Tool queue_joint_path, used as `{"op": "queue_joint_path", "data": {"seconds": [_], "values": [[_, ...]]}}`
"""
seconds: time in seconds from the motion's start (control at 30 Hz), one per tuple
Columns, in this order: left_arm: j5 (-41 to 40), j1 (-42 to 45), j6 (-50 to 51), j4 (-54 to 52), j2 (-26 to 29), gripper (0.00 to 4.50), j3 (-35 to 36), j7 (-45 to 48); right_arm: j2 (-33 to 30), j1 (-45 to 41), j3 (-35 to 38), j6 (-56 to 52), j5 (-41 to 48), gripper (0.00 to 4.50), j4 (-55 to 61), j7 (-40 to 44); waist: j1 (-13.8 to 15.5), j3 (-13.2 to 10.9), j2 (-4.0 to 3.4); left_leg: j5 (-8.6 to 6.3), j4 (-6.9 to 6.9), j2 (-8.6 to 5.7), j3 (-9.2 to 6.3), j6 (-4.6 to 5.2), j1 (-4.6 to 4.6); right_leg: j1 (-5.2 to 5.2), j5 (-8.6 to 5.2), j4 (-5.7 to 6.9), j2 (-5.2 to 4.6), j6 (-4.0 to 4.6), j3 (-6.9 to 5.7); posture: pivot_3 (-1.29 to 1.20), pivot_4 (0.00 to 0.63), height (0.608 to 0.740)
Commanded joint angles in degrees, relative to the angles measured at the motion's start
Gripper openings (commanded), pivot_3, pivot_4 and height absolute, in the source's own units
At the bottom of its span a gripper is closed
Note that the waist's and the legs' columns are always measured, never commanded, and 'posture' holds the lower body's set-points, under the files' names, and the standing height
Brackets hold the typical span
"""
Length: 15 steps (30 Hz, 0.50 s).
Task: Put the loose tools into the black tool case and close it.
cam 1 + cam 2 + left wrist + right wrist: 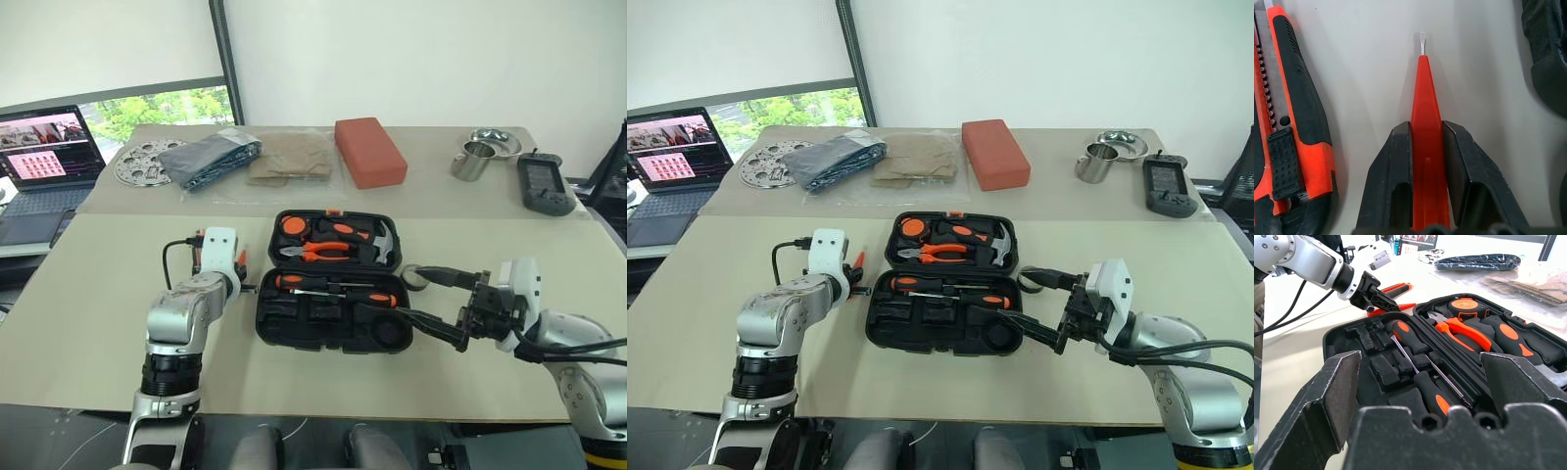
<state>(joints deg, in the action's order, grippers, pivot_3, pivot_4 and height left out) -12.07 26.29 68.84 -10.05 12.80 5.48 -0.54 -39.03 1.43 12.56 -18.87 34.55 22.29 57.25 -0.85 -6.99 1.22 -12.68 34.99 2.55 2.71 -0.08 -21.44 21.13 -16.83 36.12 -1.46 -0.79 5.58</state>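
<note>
- Black tool case [328, 338] lies open in the middle of the cream table [88, 323], lid flat on the far side, between the two arms.
- Two orange-and-black screwdrivers [1415, 360] sit in the near half's moulded slots.
- Orange-handled pliers [315, 252] and a steel-headed hammer [382, 245] rest in the far half.
- Left gripper [1426, 142] is clenched on the slim orange pen-like screwdriver [1425, 98], which runs between the fingers with its metal tip pointing away from the wrist.
- This gripper sits on the table just beside the case's left edge.
- Black-and-orange utility knife [1290, 117] lies on the table next to the gripped screwdriver.
- Right gripper [421, 294] hangs with fingers spread wide, holding nothing, at the case's right edge.
- Small dark tape roll [413, 278] lies on the table right of the case, near the right gripper.
</note>
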Motion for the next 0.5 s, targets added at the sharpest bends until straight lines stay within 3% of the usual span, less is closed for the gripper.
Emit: {"op": "queue_joint_path", "data": {"seconds": [0.03,0.17,0.33,0.4,0.5], "values": [[0.8,-0.5,0.2,-0.6,-0.1,0.43,0.3,0.1,-0.2,-0.2,1.9,2.3,0.6,4.50,2.0,0.1,-0.1,0.0,0.01,0.00,0.00,0.00,0.00,0.00,0.01,0.00,0.00,0.00,0.01,0.00,0.00,0.00,0.150,0.740],[1.8,-0.7,-4.0,-2.5,0.6,0.43,-0.3,0.7,-0.4,-0.5,1.8,2.7,0.8,4.50,1.9,0.4,0.0,0.0,0.00,0.00,0.00,0.00,0.00,-0.01,0.01,0.00,0.00,0.01,0.00,0.00,0.00,0.00,0.150,0.740],[3.1,1.2,-17.7,-1.7,4.4,0.43,-2.8,6.0,1.7,-2.2,2.3,5.2,1.6,4.50,0.9,-0.7,0.0,0.0,-0.02,0.03,-0.02,0.00,-0.04,-0.06,-0.01,0.02,0.00,0.00,0.01,0.01,-0.01,0.00,0.150,0.740],[2.1,2.4,-23.9,-1.6,5.6,0.43,-4.1,11.2,1.4,-2.2,2.2,4.8,1.8,4.50,0.5,-0.2,0.1,0.0,-0.03,0.03,-0.01,-0.01,-0.04,-0.06,-0.03,0.02,0.01,0.00,0.00,0.01,-0.02,0.00,0.150,0.740],[-0.5,1.9,-34.7,-2.3,11.0,0.43,-7.6,26.7,0.5,-1.6,2.5,5.1,1.5,4.50,-0.1,1.0,0.2,0.0,-0.09,0.03,-0.01,-0.05,0.03,-0.06,-0.12,0.02,0.00,-0.06,-0.01,-0.01,0.01,0.00,0.150,0.740]]}}
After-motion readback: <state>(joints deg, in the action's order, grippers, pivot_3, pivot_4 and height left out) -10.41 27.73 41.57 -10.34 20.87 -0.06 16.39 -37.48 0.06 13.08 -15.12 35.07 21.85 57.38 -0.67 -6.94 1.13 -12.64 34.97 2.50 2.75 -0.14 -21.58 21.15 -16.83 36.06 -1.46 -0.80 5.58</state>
